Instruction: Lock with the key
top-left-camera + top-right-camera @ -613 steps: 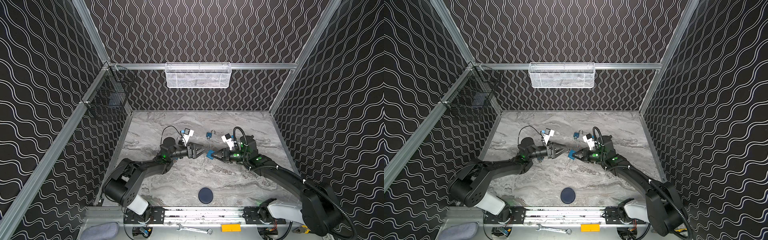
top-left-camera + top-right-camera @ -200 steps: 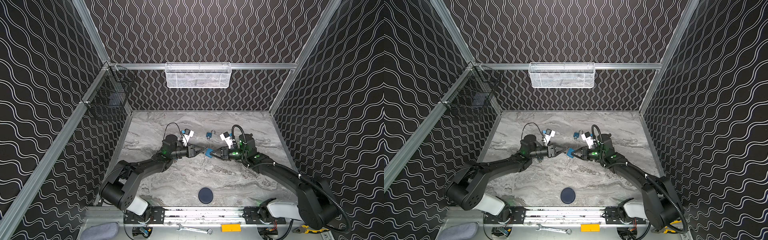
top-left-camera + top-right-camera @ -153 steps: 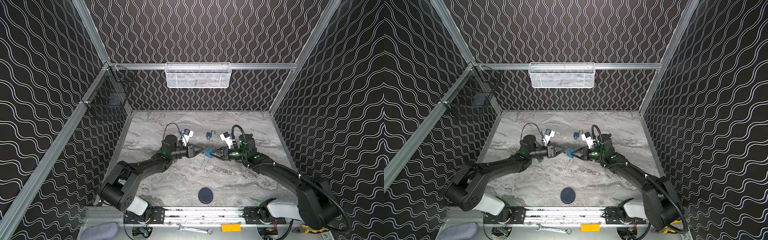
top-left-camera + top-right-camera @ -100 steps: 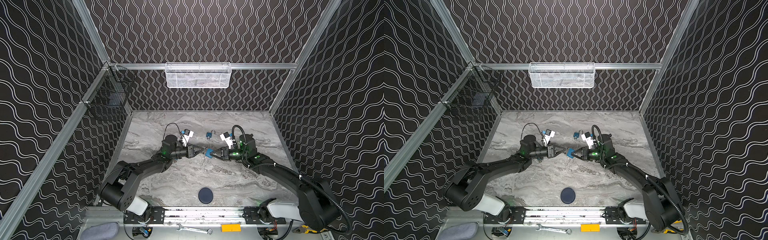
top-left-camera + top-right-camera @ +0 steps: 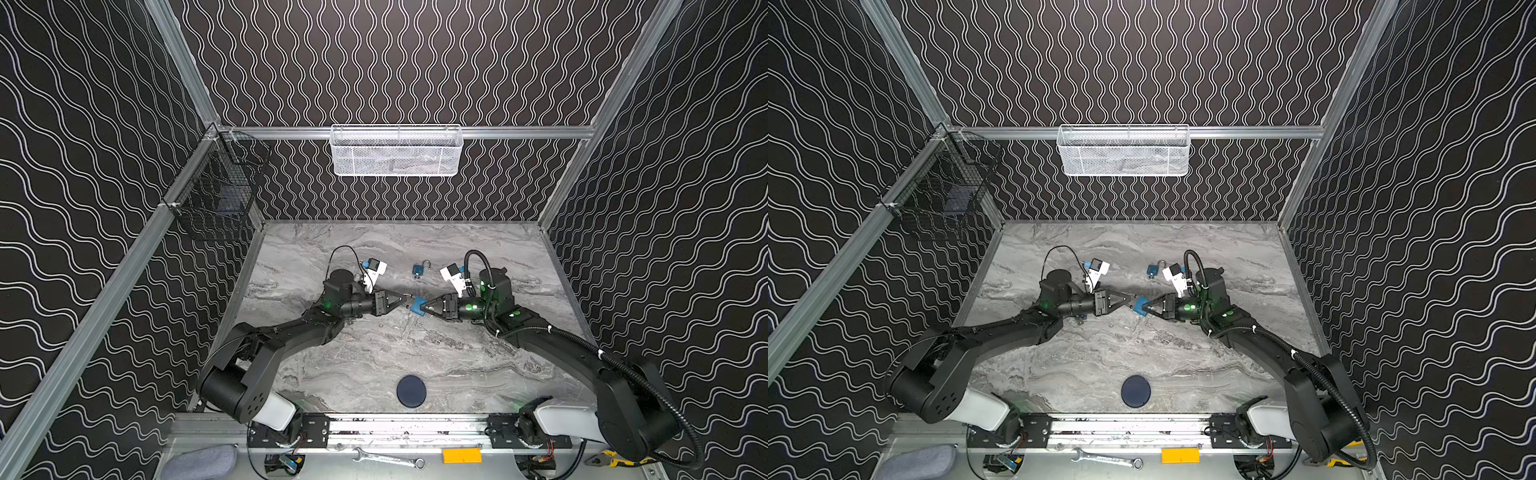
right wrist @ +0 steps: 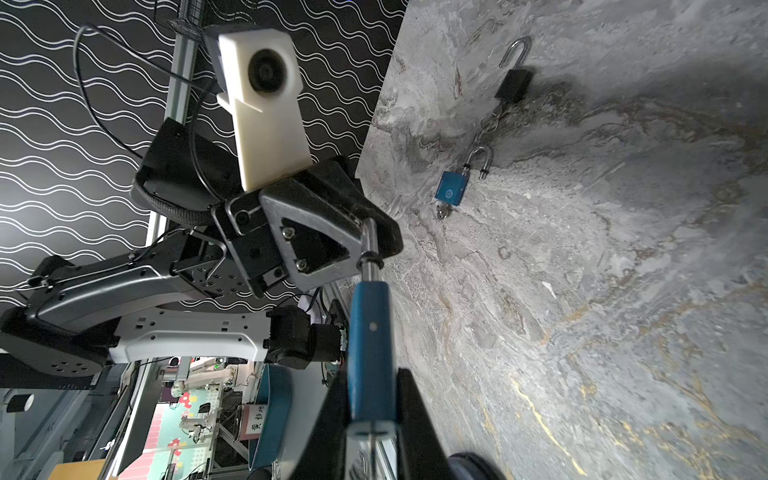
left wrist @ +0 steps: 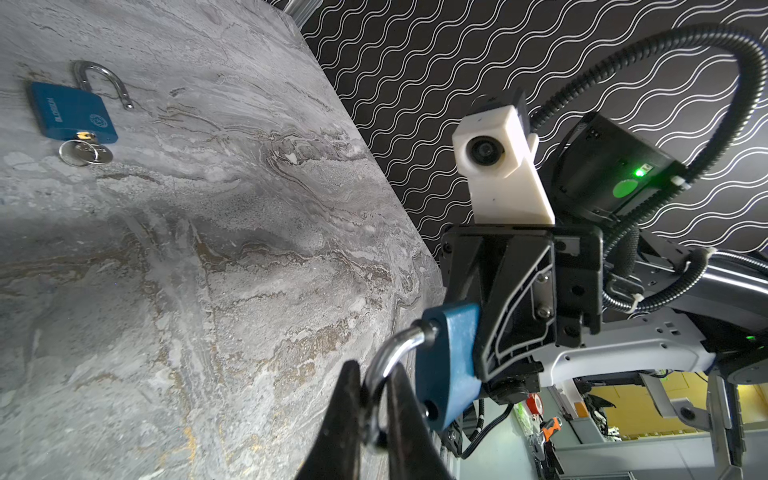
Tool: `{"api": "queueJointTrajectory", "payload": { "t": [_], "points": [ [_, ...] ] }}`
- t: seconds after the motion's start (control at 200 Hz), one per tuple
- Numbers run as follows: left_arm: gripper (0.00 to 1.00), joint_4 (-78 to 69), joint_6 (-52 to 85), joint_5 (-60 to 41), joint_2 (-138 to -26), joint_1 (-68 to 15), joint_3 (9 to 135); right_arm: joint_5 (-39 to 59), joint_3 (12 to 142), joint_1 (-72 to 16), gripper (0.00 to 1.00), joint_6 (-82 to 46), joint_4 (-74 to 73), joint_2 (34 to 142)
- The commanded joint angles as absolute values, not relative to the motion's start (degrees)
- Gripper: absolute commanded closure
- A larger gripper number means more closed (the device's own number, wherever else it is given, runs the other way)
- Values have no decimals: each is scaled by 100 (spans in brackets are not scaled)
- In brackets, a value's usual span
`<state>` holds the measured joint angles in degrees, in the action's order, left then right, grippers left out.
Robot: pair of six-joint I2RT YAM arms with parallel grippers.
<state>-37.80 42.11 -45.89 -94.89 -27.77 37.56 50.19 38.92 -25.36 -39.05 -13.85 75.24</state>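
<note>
Beyond the dark round disc (image 5: 411,390) on the tabletop (image 5: 374,361), a blue padlock (image 5: 417,306) is held off the surface between both arms. The right gripper (image 5: 427,309) has its fingers (image 6: 415,419) clamped on the padlock's body. The left gripper (image 5: 406,300) has its fingers (image 7: 347,415) pinched together on the silver shackle (image 7: 397,341). Farther beyond the disc, a second blue padlock (image 5: 419,269) lies flat, its shackle swung out and a key (image 7: 85,151) in its keyhole.

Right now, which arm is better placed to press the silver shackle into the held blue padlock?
Probably left: the left gripper is pinching the silver shackle, while the right gripper clamps the blue padlock body, so it can only brace.
</note>
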Motion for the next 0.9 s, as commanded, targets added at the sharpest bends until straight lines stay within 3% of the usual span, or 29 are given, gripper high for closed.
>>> {"api": "queueJointTrajectory", "payload": {
  "t": [0.0, 0.505, 0.896],
  "points": [
    [97, -4000, 4365, -4869, -9413, -2785, 3838, 5048, 3955, -2537, 100, -3999, -1715, 7622],
    [100, -3134, 4291, -4889, -9018, -3136, 3973, 5282, 4170, -2540, 100, -4031, -2094, 8016],
    [100, -3454, 4581, -4917, -9061, -3357, 3922, 5404, 4333, -2536, 100, -4250, -2585, 8485]
  ]
}}
